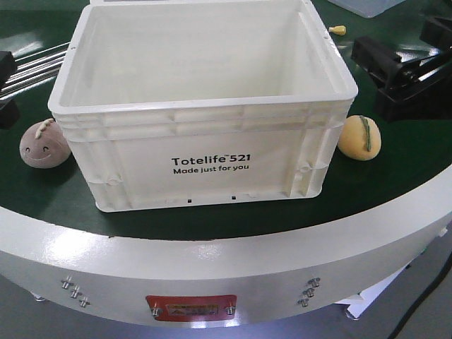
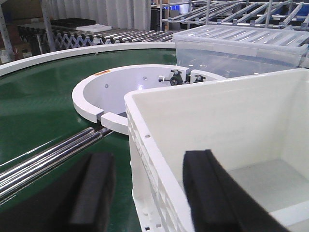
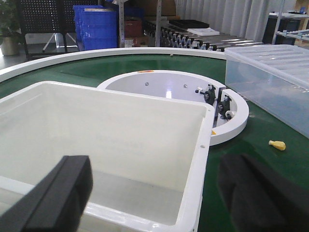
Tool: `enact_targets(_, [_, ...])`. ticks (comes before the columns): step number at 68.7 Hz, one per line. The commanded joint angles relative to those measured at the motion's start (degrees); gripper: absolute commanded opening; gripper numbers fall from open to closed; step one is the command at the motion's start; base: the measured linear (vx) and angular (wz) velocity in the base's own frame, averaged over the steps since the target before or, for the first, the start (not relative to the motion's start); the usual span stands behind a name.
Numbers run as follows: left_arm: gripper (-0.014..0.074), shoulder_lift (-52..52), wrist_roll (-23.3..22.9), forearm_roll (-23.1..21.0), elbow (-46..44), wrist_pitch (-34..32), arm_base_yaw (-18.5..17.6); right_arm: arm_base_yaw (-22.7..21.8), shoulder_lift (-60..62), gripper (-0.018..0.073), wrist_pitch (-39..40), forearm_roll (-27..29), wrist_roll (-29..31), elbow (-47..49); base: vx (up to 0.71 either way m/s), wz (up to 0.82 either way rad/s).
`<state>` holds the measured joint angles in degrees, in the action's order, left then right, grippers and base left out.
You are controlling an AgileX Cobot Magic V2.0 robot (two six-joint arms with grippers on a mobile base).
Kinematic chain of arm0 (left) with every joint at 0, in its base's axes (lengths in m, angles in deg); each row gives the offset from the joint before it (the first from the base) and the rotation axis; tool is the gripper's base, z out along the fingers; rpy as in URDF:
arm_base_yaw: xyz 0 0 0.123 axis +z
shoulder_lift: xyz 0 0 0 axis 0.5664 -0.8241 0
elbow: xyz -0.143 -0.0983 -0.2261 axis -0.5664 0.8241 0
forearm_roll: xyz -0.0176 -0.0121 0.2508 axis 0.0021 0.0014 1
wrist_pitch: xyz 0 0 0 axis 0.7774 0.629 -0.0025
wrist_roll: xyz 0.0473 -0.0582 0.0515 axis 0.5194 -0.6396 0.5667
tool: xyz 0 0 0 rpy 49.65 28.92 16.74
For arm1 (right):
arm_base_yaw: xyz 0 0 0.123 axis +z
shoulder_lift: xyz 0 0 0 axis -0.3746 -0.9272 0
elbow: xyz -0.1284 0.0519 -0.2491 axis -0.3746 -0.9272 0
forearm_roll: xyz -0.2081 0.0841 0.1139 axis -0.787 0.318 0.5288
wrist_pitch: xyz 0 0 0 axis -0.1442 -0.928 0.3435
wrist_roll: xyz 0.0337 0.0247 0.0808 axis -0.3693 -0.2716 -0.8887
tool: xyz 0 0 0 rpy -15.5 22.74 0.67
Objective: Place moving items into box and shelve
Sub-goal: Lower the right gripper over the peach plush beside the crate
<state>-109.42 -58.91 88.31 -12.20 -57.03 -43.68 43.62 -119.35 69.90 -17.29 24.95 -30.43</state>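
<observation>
The white box (image 1: 205,106), printed "Totelife 521", stands empty on the green belt. The mauve-brown plush (image 1: 44,145) lies on the belt against the box's left side. The yellow-orange plush (image 1: 359,137) lies by the box's right front corner. My left gripper (image 2: 149,193) is open, held in the air clear of the box's left wall (image 2: 145,140). My right gripper (image 3: 161,198) is open too and hangs in the air clear of the box's right rim (image 3: 200,159). Neither plush shows in the wrist views.
A clear lidded bin (image 3: 270,77) sits behind the box to the right. A tiny yellow peg (image 3: 277,144) lies on the belt near it. Metal rods (image 2: 43,159) run left of the box. The white curved hub (image 2: 96,92) is behind, and blue bins (image 3: 96,26) stand far back.
</observation>
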Motion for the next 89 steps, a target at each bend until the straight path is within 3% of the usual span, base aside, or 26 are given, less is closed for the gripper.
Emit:
enact_targets(1, [0.0587,0.5,-0.5,-0.12,-2.13,-5.66,-0.36,-0.15,0.41,0.0724,5.55,-0.31,0.01,2.19,0.0,0.0])
enact_targets(16, [0.0601,0.56,-0.64,-0.55,-2.13,-5.23,0.1,-0.95,0.41,0.0693,5.56,-0.04,-0.06,2.19,0.0,0.0])
enact_targets(33, [0.0588,3.43,-0.64,-0.6,-2.13,-1.93,9.41,-16.14,2.41,0.0645,2.25,-0.1,-0.66,2.19,0.0,0.0])
enact_targets(43, [0.0588,5.05,-0.64,-0.6,-2.13,1.56,14.47,-21.54,2.91,0.0634,-1.47,-0.1,-0.54,2.19,0.0,0.0])
enact_targets(51, [0.0588,4.67,-0.78,-0.67,-2.13,0.1,15.43,-21.72,2.51,0.062,-1.77,-0.23,-0.38,2.38,0.0,0.0])
enact_targets(58, [0.0588,1.75,-3.71,-0.61,-3.08,-1.31,15.67,-21.72,0.21,0.0602,-2.71,-0.04,-0.43,4.49,0.0,0.0])
enact_targets(89, [0.0588,-19.92,-3.64,-0.61,-20.17,2.96,15.72,-21.72,-22.65,0.0568,-10.51,1.16,-0.43,22.99,0.0,0.0])
